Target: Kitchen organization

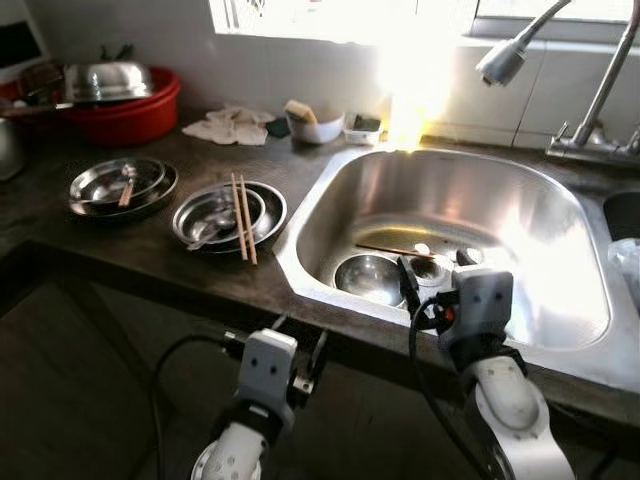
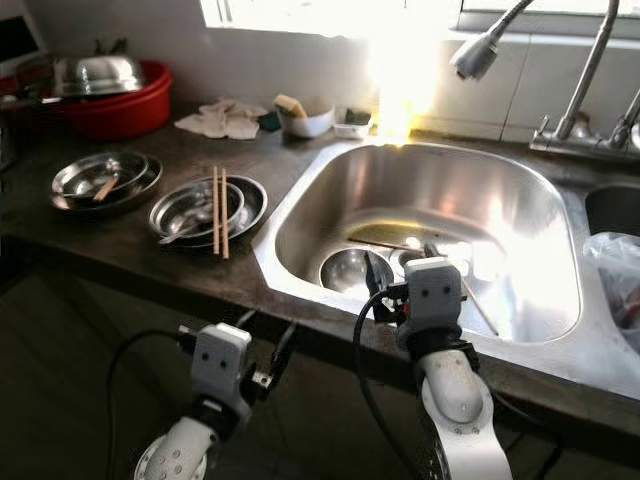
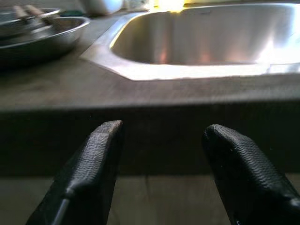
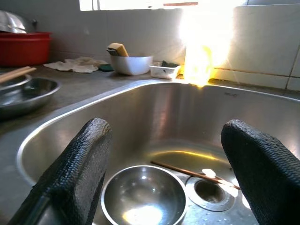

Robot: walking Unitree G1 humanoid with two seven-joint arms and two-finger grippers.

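Observation:
A steel sink [image 1: 520, 210] holds a small steel bowl [image 1: 368, 277] and a brown chopstick [image 1: 393, 250] lying by the drain [image 4: 211, 192]. My right gripper [image 1: 435, 268] hovers open over the sink's near rim, and its wrist view looks down at the bowl [image 4: 144, 194] and chopstick [image 4: 194, 173]. On the dark counter, a stack of steel dishes [image 1: 228, 215] carries a spoon and a pair of chopsticks [image 1: 243, 215]. A second stack of steel dishes [image 1: 122, 185] lies further left. My left gripper [image 1: 300, 335] is open, low in front of the counter edge [image 3: 150, 136].
A red basin [image 1: 130, 118] with a steel lid [image 1: 108, 80] stands at the back left. A cloth [image 1: 230, 127], a white bowl with a sponge [image 1: 315, 125] and a small tray [image 1: 362, 127] line the wall. The faucet [image 1: 600, 100] and sprayer [image 1: 500, 60] rise at the right, near a plastic bag [image 1: 625, 260].

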